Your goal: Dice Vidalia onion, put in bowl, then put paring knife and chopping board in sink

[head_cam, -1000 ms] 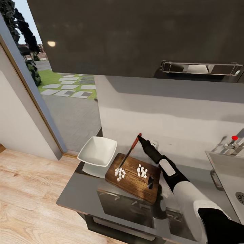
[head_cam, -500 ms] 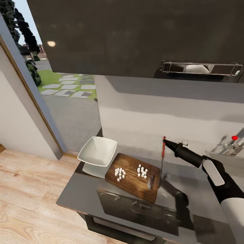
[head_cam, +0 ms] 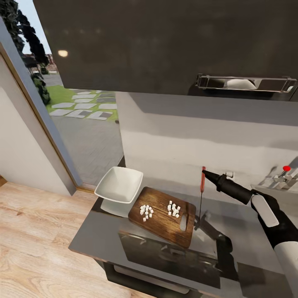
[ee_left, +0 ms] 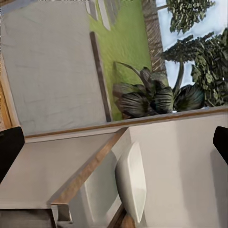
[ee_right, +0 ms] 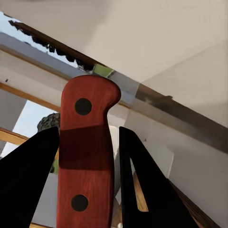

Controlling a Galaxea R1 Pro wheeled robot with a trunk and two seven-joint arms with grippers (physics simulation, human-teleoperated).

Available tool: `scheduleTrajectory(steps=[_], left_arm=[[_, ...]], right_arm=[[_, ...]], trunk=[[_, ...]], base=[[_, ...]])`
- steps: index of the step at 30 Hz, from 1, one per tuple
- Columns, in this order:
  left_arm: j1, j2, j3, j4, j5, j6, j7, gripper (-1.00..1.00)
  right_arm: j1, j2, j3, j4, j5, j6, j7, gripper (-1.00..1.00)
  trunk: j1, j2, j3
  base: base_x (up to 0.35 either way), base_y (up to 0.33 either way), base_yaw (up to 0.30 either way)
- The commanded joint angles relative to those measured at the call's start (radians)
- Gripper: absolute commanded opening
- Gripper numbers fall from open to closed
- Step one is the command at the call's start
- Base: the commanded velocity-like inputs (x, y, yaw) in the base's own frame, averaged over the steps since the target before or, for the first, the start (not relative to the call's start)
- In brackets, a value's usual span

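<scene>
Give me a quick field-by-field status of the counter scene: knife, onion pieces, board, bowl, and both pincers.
paring knife: held by the right pincer at the red handle, hanging blade-down beside the board's right edge
diced onion: two small piles of white cubes on the board
chopping board: on the countertop, handle slot toward the sink side
bowl: white, holds no dice, at the board's left
left pincer: open, fingertips apart, facing the bowl
sink: at the far right
</scene>
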Motion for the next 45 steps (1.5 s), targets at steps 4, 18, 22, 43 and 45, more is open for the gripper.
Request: scheduleTrajectory(steps=[4,18,22,43,45], left_arm=[[0.009,0.014,0.023,0.001,0.021,0.026,-0.002,1.00],[0.009,0.010,0.016,0.000,0.058,0.045,-0.003,1.00],[0.001,0.011,-0.035,-0.001,0.058,0.043,0.002,1.00],[-0.946,0.130,-0.860,-0.001,0.156,0.036,0.738,1.00],[-1.043,0.046,-0.970,-0.001,0.161,0.034,0.899,1.00]], right_arm=[[0.022,-0.023,0.005,-0.013,-0.004,0.008,-0.008,-1.00],[0.041,-0.110,0.006,-0.037,-0.004,0.009,-0.011,-1.00],[0.041,-0.110,0.006,-0.040,-0.003,0.009,-0.013,-1.00],[0.042,-0.070,0.009,-0.037,0.083,-0.008,-0.052,-1.00],[0.042,-0.065,0.009,-0.038,0.090,-0.009,-0.054,-1.00]], trunk=[[0.001,-0.002,-0.002],[0.001,-0.002,-0.002],[0.001,-0.002,-0.002],[0.001,-0.002,-0.002],[0.001,-0.002,-0.002]], base=[[-0.210,-0.079,0.000],[-0.310,-0.130,0.000],[-0.315,-0.170,0.000],[-0.309,-0.192,-0.002],[-0.286,-0.190,-0.145]])
